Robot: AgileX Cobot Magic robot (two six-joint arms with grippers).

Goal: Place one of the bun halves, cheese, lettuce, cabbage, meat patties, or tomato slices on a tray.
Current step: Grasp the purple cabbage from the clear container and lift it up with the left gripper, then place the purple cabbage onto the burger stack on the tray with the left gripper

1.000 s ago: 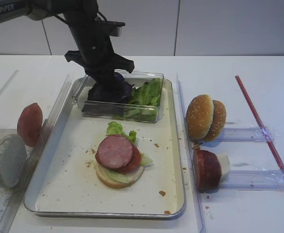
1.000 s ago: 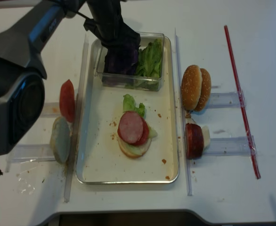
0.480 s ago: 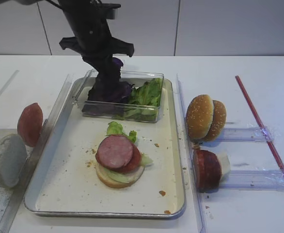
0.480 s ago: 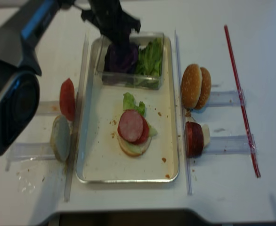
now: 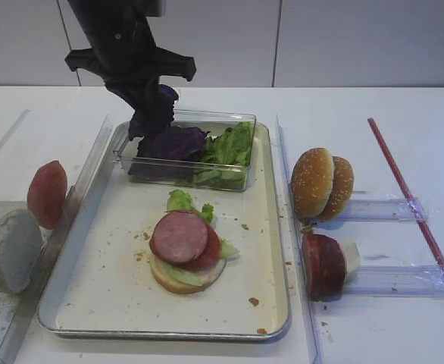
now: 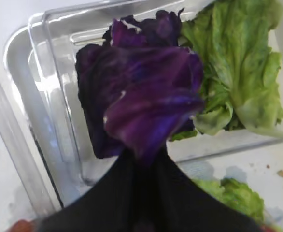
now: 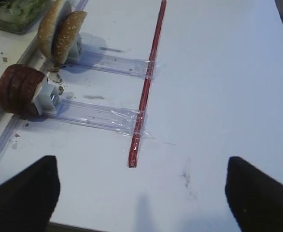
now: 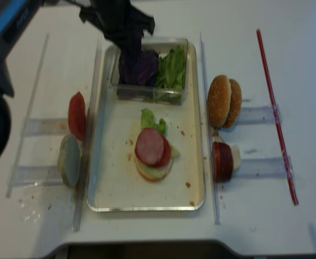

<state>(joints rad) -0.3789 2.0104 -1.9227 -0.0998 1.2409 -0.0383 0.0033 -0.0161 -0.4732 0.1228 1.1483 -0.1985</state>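
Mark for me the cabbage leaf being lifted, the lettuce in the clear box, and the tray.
cabbage leaf (image 6: 148,104): left wrist view, middle of the purple leaf.
lettuce (image 5: 231,145): exterior high view, green leaves in the box's right half.
tray (image 5: 165,332): exterior high view, near silver rim.

No lettering, label, brand or number could be read on anything in these views.

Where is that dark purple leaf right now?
The cabbage hangs pinched in the left gripper, just above the clear box of leaves at the far end of the tray, with the lettuce beside it.
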